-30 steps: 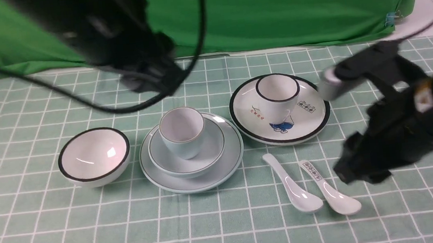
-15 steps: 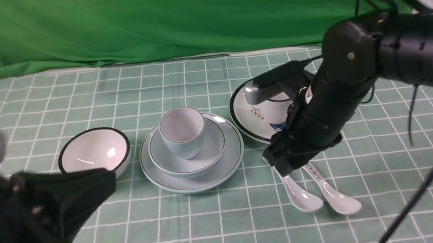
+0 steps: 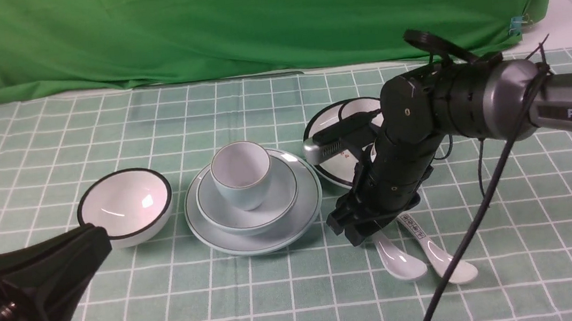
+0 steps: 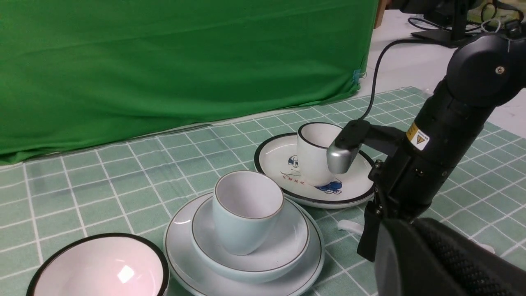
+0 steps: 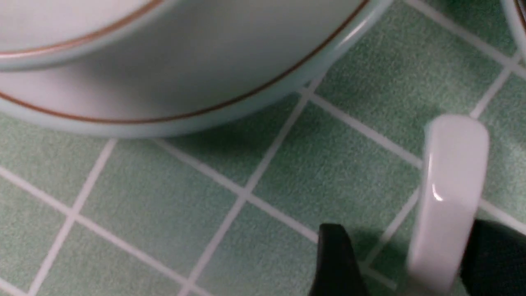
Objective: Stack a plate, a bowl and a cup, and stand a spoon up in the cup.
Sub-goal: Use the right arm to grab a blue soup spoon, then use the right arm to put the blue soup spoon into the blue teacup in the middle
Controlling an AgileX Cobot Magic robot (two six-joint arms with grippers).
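Lining up on the spoon, the last piece left to place.

My right gripper point(image 3: 356, 230) is low with its jaws apart either side of the spoon's point(image 3: 398, 262) plain handle, ready to close and lift it. The cup point(image 3: 241, 179) sits in the bowl point(image 3: 280, 196) on the plate point(image 3: 308, 203), just to the left, so the carry should be short. My left gripper point(image 3: 97, 239) is closed on nothing and parked near me, out of the way. The counter point(image 3: 228, 318) wears a green checked cloth, and a green backdrop point(image 3: 248, 19) hangs behind.

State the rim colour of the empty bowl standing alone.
Black, a thick band on the white bowl; clearest in the front view.
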